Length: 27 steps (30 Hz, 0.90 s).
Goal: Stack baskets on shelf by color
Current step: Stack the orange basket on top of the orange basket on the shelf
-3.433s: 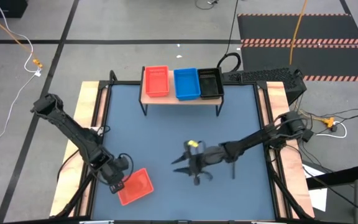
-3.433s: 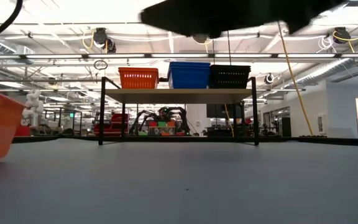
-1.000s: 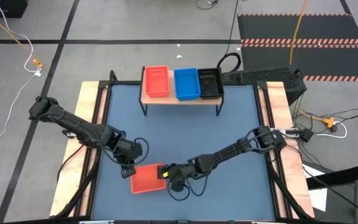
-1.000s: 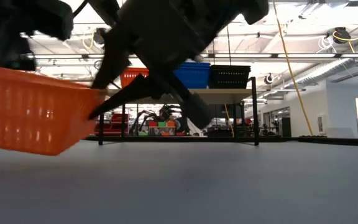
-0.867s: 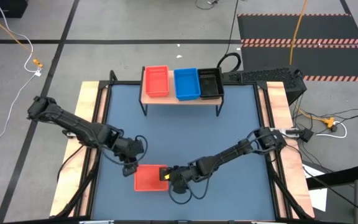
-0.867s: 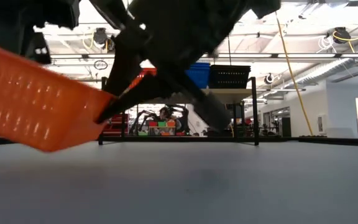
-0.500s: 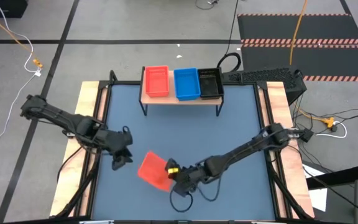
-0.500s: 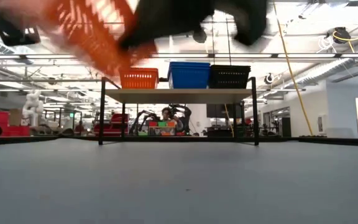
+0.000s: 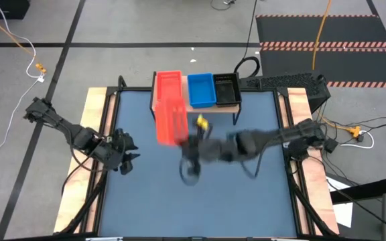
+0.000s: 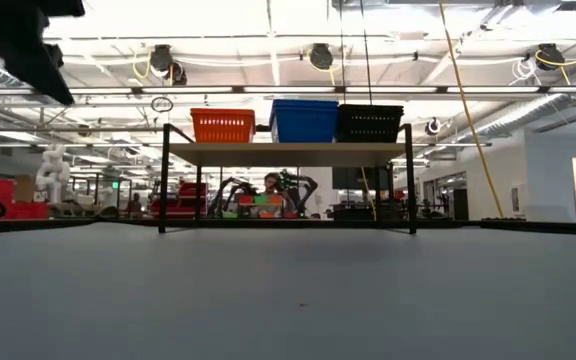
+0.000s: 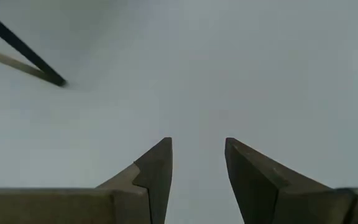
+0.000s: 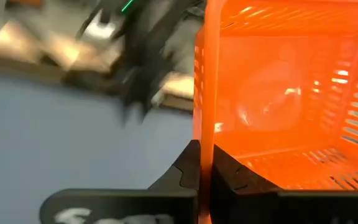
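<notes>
A red basket (image 9: 169, 122) hangs in the air in front of the shelf (image 9: 210, 108), turned on its side, with my right gripper (image 9: 187, 142) shut on it. The wooden shelf top (image 10: 288, 153) carries a red basket (image 10: 222, 125), a blue basket (image 10: 304, 120) and a black basket (image 10: 370, 122) side by side. My left gripper (image 9: 124, 159) hovers open over the table's left part, with nothing between its fingers (image 11: 157, 168). My right gripper (image 12: 205, 158) pinches one side wall of the red basket at its rim (image 12: 205, 134), one finger inside the basket and one outside. The basket is lifted clear of the table and tipped, its hollow side (image 12: 291, 106) facing sideways.
The blue table top (image 9: 200, 201) has raised wooden edges (image 9: 96, 134) on the left and right. The shelf's black legs (image 10: 162, 180) stand near the table's far edge. Cables and a dark box (image 9: 293, 84) lie beyond the far right corner.
My right gripper has taken hold of the red basket near the table's front, lifted it high and carried it toward the shelf, rolling so the basket tipped from flat onto its side. My left gripper has let go of the basket and risen and moved toward the shelf.
</notes>
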Tool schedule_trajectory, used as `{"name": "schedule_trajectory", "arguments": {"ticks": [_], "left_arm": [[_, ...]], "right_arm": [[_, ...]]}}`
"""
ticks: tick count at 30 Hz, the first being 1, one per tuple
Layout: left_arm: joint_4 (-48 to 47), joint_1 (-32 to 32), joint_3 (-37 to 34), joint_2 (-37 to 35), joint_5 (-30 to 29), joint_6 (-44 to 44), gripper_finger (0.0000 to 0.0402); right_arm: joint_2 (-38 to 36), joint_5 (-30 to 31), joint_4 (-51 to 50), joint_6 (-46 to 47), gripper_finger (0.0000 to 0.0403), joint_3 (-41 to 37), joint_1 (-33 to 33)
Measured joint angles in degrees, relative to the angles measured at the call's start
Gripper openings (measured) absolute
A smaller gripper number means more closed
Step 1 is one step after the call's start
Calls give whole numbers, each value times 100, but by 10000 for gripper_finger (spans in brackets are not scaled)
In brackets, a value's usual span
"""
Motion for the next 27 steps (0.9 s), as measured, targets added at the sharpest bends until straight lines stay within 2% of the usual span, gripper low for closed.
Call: {"name": "schedule_trajectory", "arguments": {"ticks": [5,8,11,13,17,19,22,27], "left_arm": [[370,4,-630,2,-570,73,150],[724,12,-1098,21,-879,113,150],[1340,79,-1623,47,-1208,226,150],[1904,177,-1964,47,-1352,483,150],[3052,482,-2494,46,-1655,1128,150],[3513,656,-2652,40,-1862,1261,150],[4046,887,-2811,40,-2028,1384,150],[4229,1109,-2921,40,-2026,1618,150]], "right_arm": [[464,-302,-1179,763,0,1772,-888],[810,-791,-1699,1190,0,2340,-1417],[907,-1565,-1618,1472,0,2231,-1896],[1083,-1758,-1650,1541,0,2271,-2169],[1353,-1703,-1719,916,0,2279,-2501],[1442,-1501,-1677,528,0,2281,-2637],[1506,-1569,-1765,45,0,2280,-2817],[1546,-1666,-1792,-736,0,2152,-2870]]}}
